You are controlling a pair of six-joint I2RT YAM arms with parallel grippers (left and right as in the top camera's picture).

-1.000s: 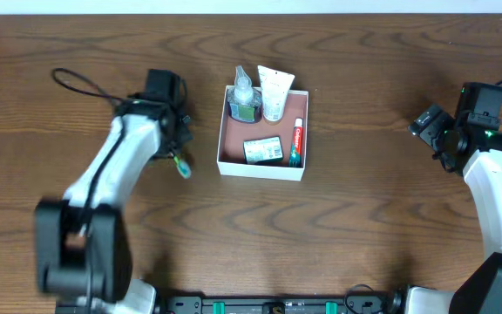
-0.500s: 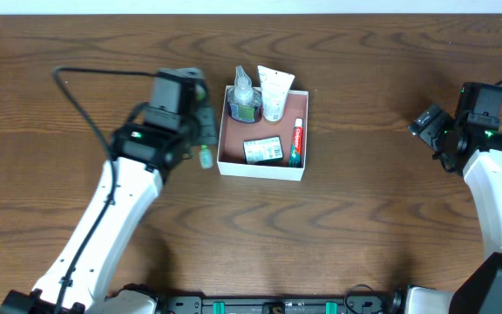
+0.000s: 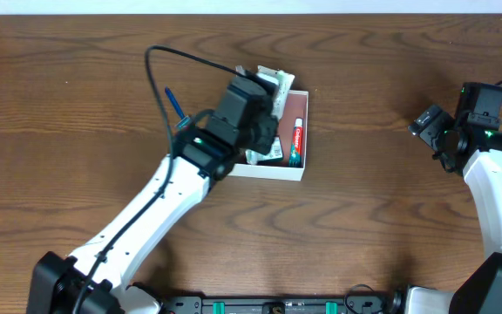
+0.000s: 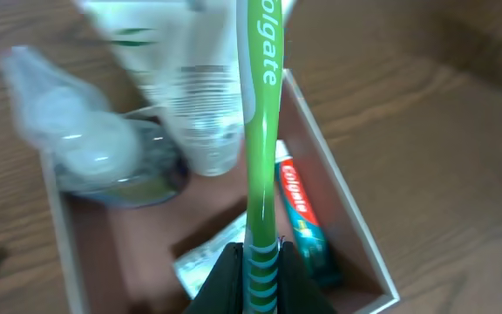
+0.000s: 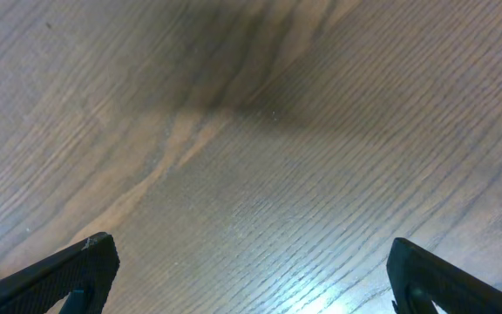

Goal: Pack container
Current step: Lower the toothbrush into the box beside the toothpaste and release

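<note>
The container (image 3: 306, 131) is a shallow white box with a reddish-brown floor (image 4: 103, 262) in the middle of the table. In it lie a red and teal toothpaste tube (image 3: 296, 141) (image 4: 299, 218), a white tube (image 4: 190, 96), a clear bottle (image 4: 85, 148) and a small packet (image 4: 216, 253). My left gripper (image 4: 260, 283) (image 3: 264, 131) hangs over the box, shut on a green toothbrush (image 4: 260, 131) that points away from the wrist across the box. My right gripper (image 5: 260, 279) (image 3: 430, 126) stands wide open over bare wood at the far right, holding nothing.
A thin blue stick-like item (image 3: 174, 103) lies on the wood left of the box, beside the left arm's black cable (image 3: 159, 74). The left arm (image 3: 155, 209) stretches diagonally from the front left to the box.
The left arm has swung right from the table beside the box to over it, carrying the green toothbrush. The blue item has come into sight. The right arm has not moved.
</note>
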